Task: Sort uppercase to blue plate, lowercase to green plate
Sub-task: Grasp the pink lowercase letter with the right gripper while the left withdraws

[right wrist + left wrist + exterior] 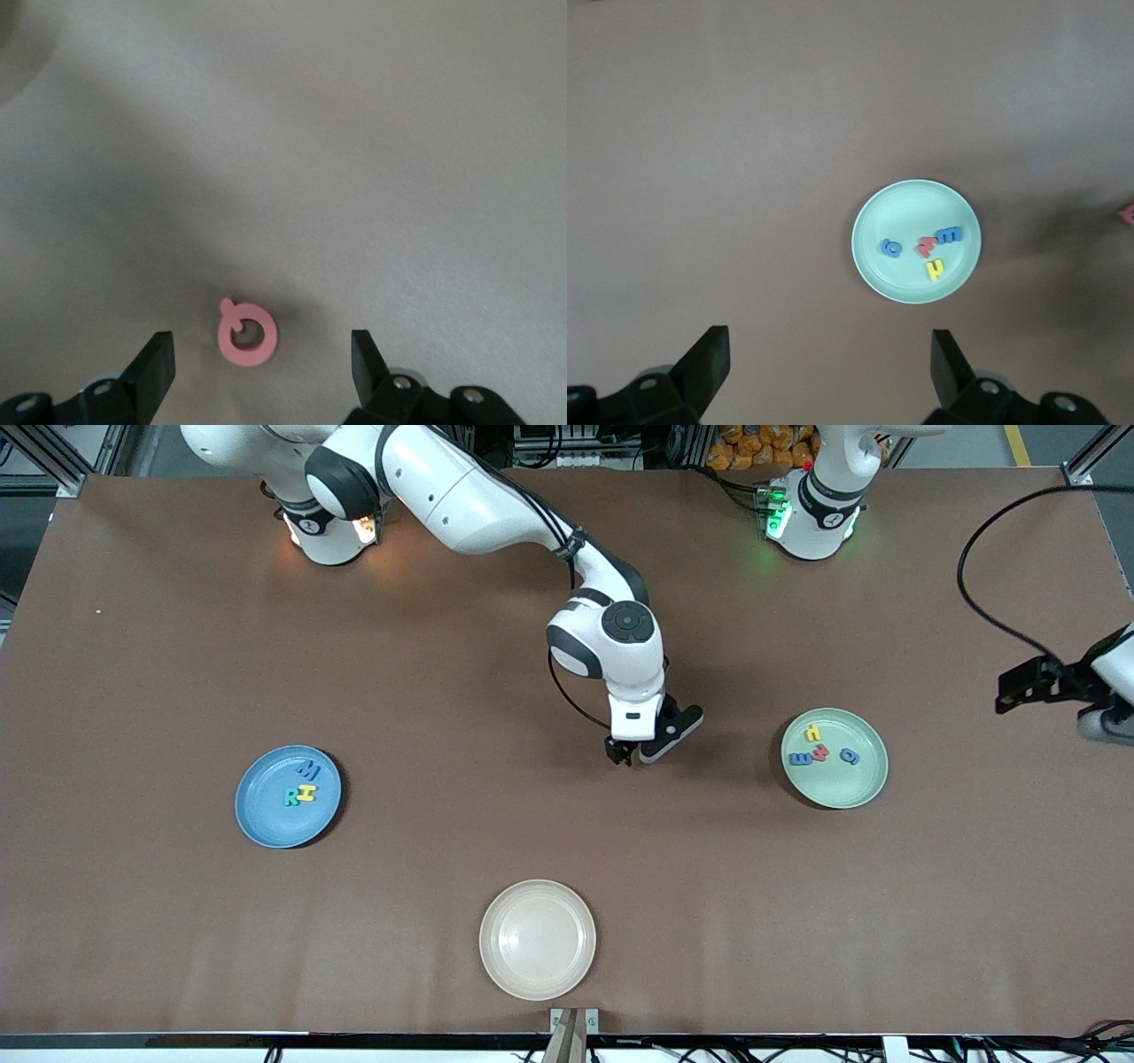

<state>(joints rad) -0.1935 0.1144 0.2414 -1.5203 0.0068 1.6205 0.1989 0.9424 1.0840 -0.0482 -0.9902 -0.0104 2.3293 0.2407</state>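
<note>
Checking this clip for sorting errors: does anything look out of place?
One piece: the red Q lies on the bare table, in no plate, under the open right gripper. The blue plate holds three capitals, the green plate four lowercase letters; the cream plate is empty.

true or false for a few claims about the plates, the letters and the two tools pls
1. The blue plate holds three letters. True.
2. The red Q lies in the cream plate. False: it lies on the bare table, under the right tool.
3. The green plate holds four letters. True.
4. The right tool is clamped on the Q. False: its fingers stand apart on either side of it, open.
5. The left tool is open. True.
</note>
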